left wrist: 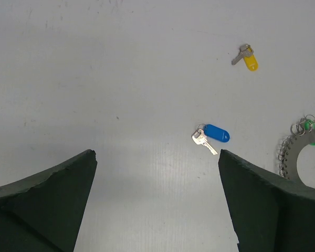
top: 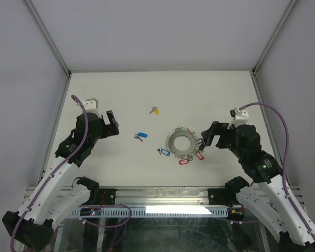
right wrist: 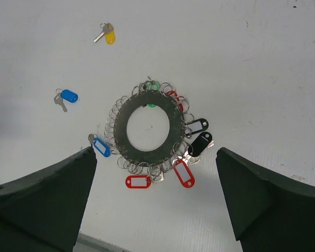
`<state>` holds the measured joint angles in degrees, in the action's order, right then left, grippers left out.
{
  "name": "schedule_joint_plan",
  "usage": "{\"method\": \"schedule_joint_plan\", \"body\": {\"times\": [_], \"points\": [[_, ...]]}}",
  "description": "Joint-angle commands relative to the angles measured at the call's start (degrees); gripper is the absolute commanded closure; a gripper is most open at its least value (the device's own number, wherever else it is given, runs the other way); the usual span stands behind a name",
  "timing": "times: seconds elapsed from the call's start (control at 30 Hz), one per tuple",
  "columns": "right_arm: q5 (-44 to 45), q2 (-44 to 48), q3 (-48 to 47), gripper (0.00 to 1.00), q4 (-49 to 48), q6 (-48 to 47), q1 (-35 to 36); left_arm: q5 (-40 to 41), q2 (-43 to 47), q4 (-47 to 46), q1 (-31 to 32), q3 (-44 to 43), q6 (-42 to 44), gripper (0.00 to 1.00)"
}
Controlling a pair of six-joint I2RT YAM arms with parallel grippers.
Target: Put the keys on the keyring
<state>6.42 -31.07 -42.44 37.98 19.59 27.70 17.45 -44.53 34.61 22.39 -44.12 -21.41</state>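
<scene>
Left gripper (top: 113, 124) and right gripper (top: 207, 135) gape empty; the blue key (left wrist: 210, 137), seemingly flat on the table (left wrist: 121, 79), may skid when pinched.

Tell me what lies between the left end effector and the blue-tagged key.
Nothing: in the top view, only bare table separates the left end effector from the blue-tagged key.

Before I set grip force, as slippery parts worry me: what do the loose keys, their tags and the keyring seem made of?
Keys: bare silvery metal, by their pale glint. Tags: smooth plastic, probably, from the solid blue and yellow colour. Keyring: flat dull-grey disc, likely metal, fringed with thin wire loops.
</scene>
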Motion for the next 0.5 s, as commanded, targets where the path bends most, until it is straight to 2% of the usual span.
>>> {"method": "schedule_joint_plan", "body": {"times": [0.0,0.2,0.47], "points": [[0.9,-0.1,-0.4,0.00,-3.4,0.9,0.5,-1.0,0.5,-2.6,-0.4,-0.5,0.7,0.01],[0.4,-1.9,-1.8,0.00,-1.6,2.5,0.6,-0.7,-0.4,-3.2,-0.4,-0.4,0.5,0.01],[8.1,-3.4,-1.8,0.00,-1.3,6.2,0.5,3.8,1.6,-2.9,-0.4,0.3,-1.8,0.01]]}}
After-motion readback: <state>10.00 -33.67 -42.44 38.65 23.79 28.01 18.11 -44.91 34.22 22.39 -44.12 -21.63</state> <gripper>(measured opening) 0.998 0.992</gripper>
